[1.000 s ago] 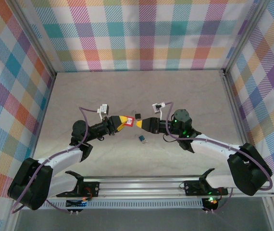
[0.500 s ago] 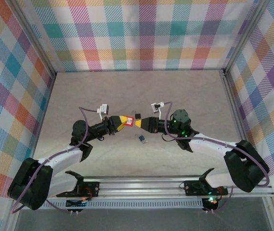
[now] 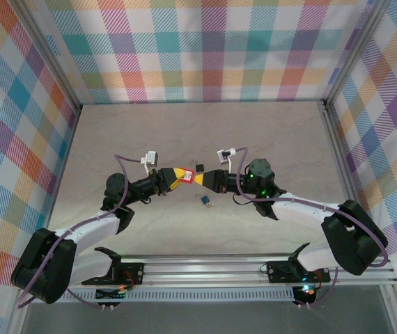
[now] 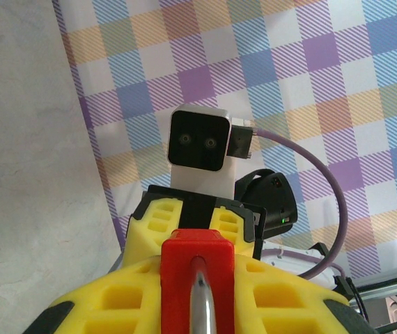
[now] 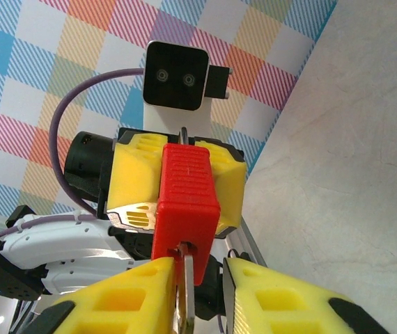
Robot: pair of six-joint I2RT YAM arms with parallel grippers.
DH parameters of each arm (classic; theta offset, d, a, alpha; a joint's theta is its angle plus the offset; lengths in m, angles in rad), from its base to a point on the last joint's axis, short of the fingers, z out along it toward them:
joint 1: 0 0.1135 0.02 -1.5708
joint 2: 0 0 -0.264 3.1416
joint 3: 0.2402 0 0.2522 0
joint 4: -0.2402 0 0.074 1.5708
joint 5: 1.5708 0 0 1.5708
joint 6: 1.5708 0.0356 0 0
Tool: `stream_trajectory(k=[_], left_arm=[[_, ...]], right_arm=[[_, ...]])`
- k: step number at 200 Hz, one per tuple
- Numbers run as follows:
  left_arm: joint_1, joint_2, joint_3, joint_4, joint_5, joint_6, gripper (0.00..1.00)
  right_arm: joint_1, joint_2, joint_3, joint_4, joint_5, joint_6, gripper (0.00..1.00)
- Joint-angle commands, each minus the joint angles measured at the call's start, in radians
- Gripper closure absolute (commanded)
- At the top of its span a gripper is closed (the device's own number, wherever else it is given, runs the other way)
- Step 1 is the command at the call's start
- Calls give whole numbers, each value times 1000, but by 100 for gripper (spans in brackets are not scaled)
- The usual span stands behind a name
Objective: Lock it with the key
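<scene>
Change since 1.0 s ago: the right gripper (image 3: 200,179) has closed the gap toward the left gripper (image 3: 182,177); the two now meet tip to tip above the table (image 3: 282,139). The left arm looks unmoved.

Base side of the fingertips: a small blue padlock (image 3: 205,201) lies on the table, apart from both grippers.

Right gripper: its yellow fingers (image 5: 129,299) are drawn in around the key (image 5: 185,278), which stands between them, close against one finger. We read this as a grip still closing on the key, not yet firm on it. The blade points away from the fingers, and its tip meets the near end of the red padlock (image 5: 187,202). We cannot tell how deep it sits.

Left gripper: its fingers (image 5: 132,184) are clamped on the padlock body from both sides. In the left wrist view the silver shackle (image 4: 200,306) runs back between these fingers, and the body's end faces the right gripper.

Far side of the fingertips: a small black padlock (image 3: 200,167) sits on the table just beyond the meeting point, touching neither gripper.
</scene>
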Motion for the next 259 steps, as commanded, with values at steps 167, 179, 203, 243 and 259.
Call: stream_trajectory(k=[167, 179, 203, 243, 259], left_arm=[[8, -43, -47, 80, -84, -16, 100], [8, -37, -69, 130, -119, -50, 100], [9, -16, -93, 221, -175, -123, 100], [19, 0, -96, 233, -224, -190, 100], [40, -10, -98, 227, -228, -211, 100]], right_arm=[[21, 14, 1, 90, 88, -4, 100], [21, -6, -19, 85, 124, -20, 100], [22, -24, -59, 128, 147, -40, 100], [38, -47, -104, 170, 165, -73, 100], [39, -82, -121, 143, 177, -96, 100]])
